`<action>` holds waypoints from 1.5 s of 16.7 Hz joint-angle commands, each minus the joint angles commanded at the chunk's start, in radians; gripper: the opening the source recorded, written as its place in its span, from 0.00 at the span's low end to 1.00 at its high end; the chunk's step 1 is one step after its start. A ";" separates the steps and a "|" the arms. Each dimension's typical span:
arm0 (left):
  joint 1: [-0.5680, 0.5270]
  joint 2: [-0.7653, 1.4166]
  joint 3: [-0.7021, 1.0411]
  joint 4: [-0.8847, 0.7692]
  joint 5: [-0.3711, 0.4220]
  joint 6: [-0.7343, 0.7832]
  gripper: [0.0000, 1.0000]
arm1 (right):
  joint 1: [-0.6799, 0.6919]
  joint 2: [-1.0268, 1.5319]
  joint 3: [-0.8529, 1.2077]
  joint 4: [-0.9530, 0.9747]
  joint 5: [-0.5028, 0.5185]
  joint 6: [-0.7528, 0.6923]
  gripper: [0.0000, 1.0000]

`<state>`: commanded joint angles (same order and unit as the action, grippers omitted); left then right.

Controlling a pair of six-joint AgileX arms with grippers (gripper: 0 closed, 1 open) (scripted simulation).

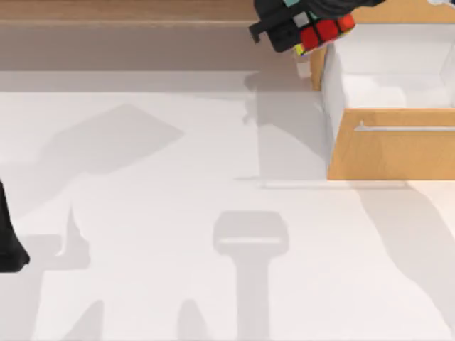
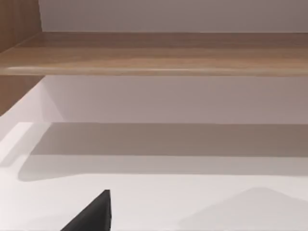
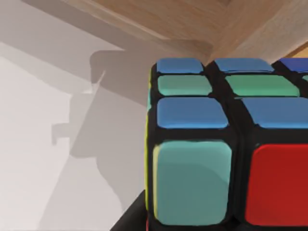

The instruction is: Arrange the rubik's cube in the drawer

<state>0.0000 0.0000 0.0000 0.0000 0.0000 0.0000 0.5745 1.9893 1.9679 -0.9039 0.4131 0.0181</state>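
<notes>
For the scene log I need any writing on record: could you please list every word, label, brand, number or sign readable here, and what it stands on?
None: no text can be read in these views.
rubik's cube, held in the right end effector: plain coloured squares, no logo.
drawer: bare wood front and silver handle, no label.
Wooden shelf: unmarked.
Left end effector: plain black.

The drawer (image 1: 384,142) is set at the table's (image 1: 178,234) right side, pulled open. The rubik's cube (image 1: 320,32) is held by the right gripper (image 1: 302,32) above the drawer's back left corner. The shelf (image 1: 121,14) is placed along the back edge. The left arm (image 1: 8,241) is parked at the left edge.
</notes>
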 joint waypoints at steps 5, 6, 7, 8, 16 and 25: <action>0.000 0.000 0.000 0.000 0.000 0.000 1.00 | -0.220 0.115 0.132 -0.262 -0.172 0.053 0.00; 0.000 0.000 0.000 0.000 0.000 0.000 1.00 | -0.262 0.152 0.163 -0.304 -0.206 0.064 0.00; 0.000 0.000 0.000 0.000 0.000 0.000 1.00 | -0.300 0.194 0.193 -0.340 -0.239 0.075 0.00; 0.000 0.000 0.000 0.000 0.000 0.000 1.00 | -0.335 0.237 0.222 -0.374 -0.270 0.085 0.00; 0.000 0.000 0.000 0.000 0.000 0.000 1.00 | -0.447 0.466 0.341 -0.517 -0.418 0.130 0.00; 0.000 0.000 0.000 0.000 0.000 0.000 1.00 | -0.447 0.467 0.341 -0.517 -0.418 0.130 0.30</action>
<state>0.0000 0.0000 0.0000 0.0000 0.0000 0.0000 0.1273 2.4561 2.3085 -1.4211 -0.0049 0.1478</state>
